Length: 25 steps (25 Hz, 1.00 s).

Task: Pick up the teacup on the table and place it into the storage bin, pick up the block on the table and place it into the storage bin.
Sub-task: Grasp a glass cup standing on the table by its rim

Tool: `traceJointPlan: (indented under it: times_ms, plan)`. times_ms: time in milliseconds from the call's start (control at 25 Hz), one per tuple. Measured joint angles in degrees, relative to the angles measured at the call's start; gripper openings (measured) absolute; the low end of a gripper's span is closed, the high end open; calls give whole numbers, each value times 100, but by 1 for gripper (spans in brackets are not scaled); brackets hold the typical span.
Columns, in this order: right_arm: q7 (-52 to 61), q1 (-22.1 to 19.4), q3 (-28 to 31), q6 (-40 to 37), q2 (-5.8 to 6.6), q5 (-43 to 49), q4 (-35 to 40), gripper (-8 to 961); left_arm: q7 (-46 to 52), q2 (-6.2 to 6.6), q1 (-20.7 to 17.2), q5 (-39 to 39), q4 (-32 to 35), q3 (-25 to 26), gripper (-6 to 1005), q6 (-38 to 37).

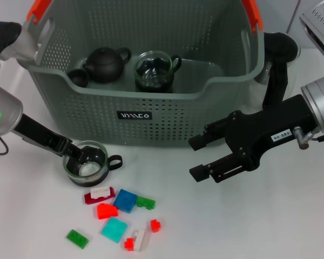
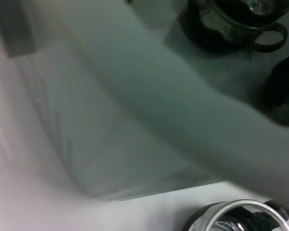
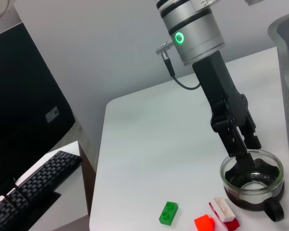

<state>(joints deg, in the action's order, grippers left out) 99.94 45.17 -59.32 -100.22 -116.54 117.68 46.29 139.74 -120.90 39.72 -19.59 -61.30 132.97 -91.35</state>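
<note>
Big grey-green storage bin (image 1: 151,116) fills the back of the white table (image 1: 270,226), orange-red handle ends up top, black label on its near wall. Inside it sit a dark teapot (image 1: 105,63), a small dark cup (image 1: 78,77) beside it, and a glass cup with a black handle (image 1: 155,70).

Over on the right, the right gripper (image 1: 201,157) hangs above the table in front of the bin's right end, fingers spread wide and holding nothing.

Now the left gripper (image 1: 74,156), down low in front of the bin's left corner, right at the glass teacup (image 1: 87,162) on the table. From the right wrist view one finger (image 3: 236,147) dips inside the cup's rim and another runs outside it (whether they are pinching the wall or just straddling it, I cannot tell).

Just in front of the teacup lies the scatter of blocks: a dark red block (image 1: 99,195), a blue tile (image 1: 126,200), a teal tile (image 1: 114,230), red bricks (image 1: 106,210) and green bricks (image 1: 76,238) and two small white pieces (image 1: 141,239).
</note>
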Motion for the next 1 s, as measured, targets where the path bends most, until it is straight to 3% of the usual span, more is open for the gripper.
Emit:
traceJointPlan:
  times_ms: [520,1000]
  plan:
    - [-9,-9,-4,3,0,0,-7,764,-106,-141,-66,-13,5,-54,590,126]
    - [-10,-18,0,21,0,0,-7,765,-105,-153,-70,20,8,-136,584,194]
